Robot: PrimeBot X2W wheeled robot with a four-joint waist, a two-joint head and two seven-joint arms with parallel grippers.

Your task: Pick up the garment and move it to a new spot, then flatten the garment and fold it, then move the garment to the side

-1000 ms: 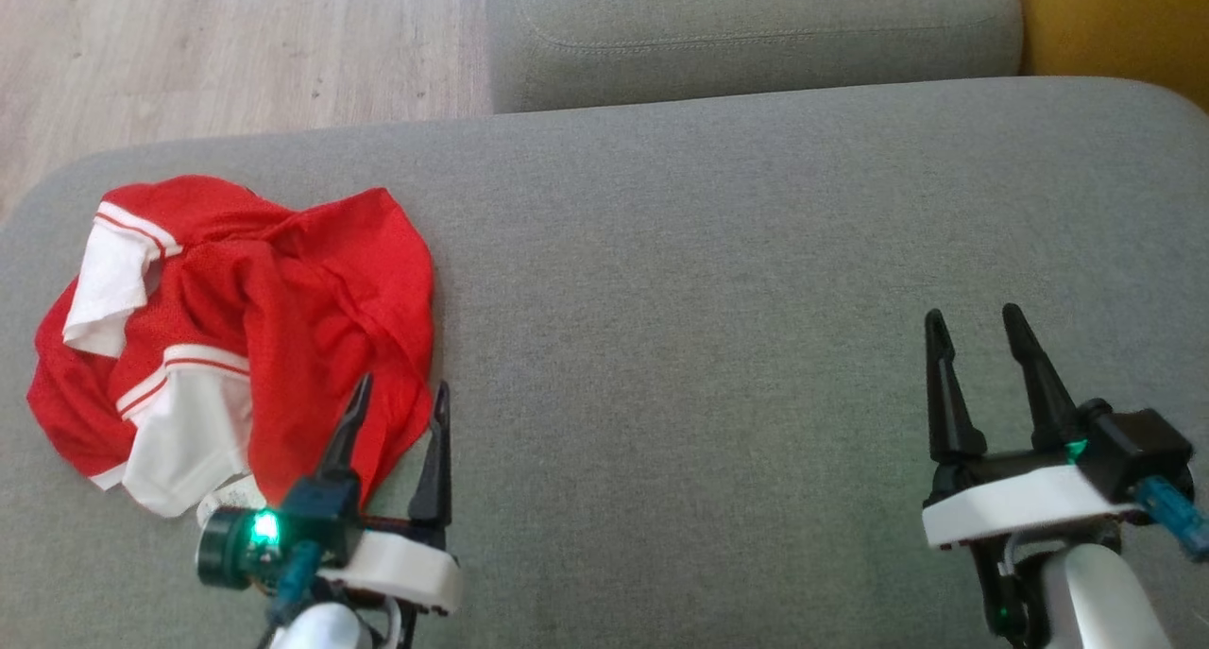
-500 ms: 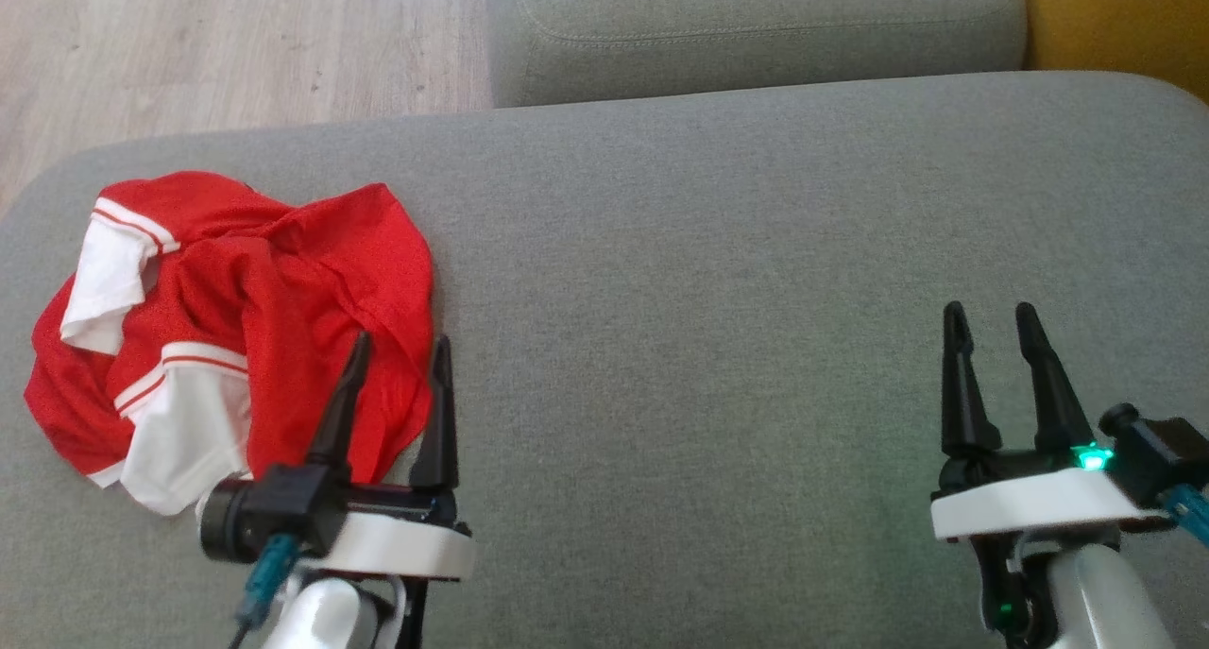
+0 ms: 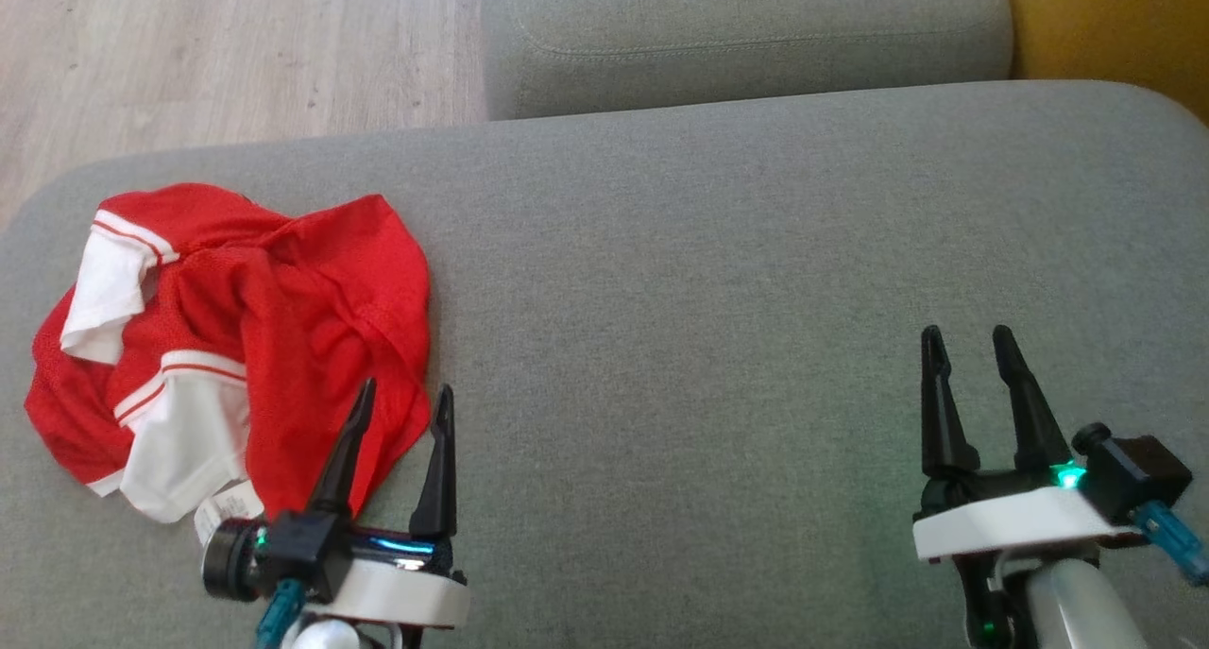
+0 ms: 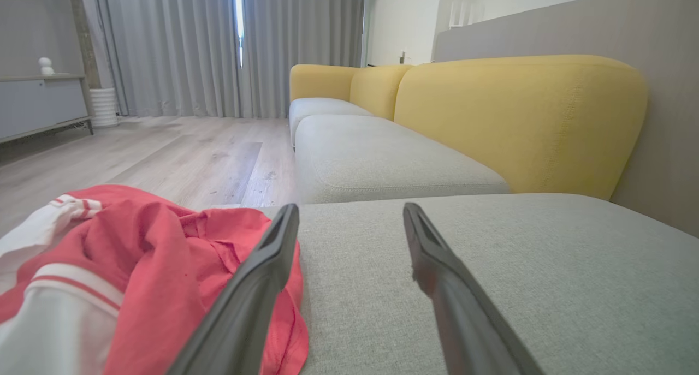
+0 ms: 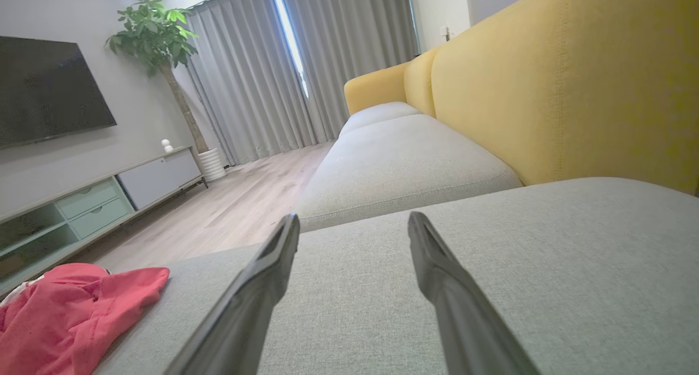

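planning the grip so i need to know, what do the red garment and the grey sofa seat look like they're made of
Red and white jersey: thin sports fabric, probably a polyester mesh. It has a fine dotted texture, a slight sheen and soft, crumpled folds.
Grey sofa seat cushion: matte woven upholstery cloth with a flecked, heathered weave. The filling cannot be seen.

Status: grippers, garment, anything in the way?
Left gripper open, empty, at edge of garment. Right gripper open, empty, over sofa cushion. Garment crumpled, not yet picked up. No obstruction seen.
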